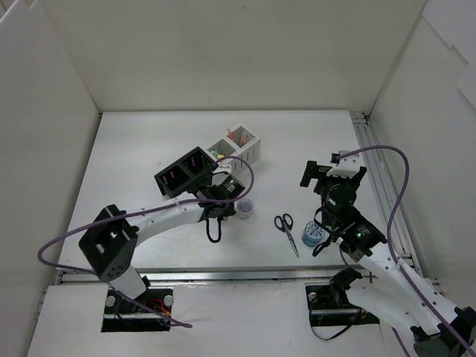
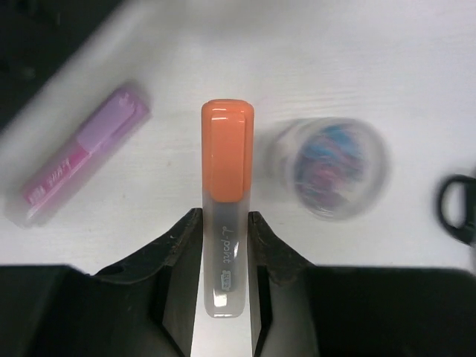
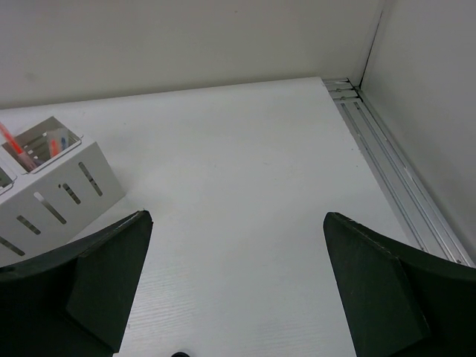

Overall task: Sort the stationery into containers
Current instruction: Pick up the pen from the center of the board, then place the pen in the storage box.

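- Marker (image 2: 227,152), orange-capped, is clamped in my left gripper (image 2: 224,223): the jaws press both sides of its clear barrel, just below the cap. It is held just above the table (image 1: 149,149), cap pointing away from me.
- Handling, as I judge it: light, stiff and smooth plastic. It could slip or swing if pinched near one end. My hold is about mid-barrel, so it should stay steady. A firm squeeze will not hurt it.
- Just left of it lies a pink marker (image 2: 82,167), angled and not touching. Just right stands the tub (image 2: 335,167), close enough to be nudged if I swing sideways.
- Scissors (image 1: 285,225) lie further right, with the tape (image 1: 313,233) beside them, near my right arm.
- My right gripper (image 3: 238,253) hangs wide open above bare table and holds nothing.
- Organiser (image 1: 242,145) sits just beyond my left gripper. Its black compartments are nearer my left side and its white ones farther back.
- One white compartment already holds what look like pens, orange and pink.
- I cannot tell what is in the black ones.
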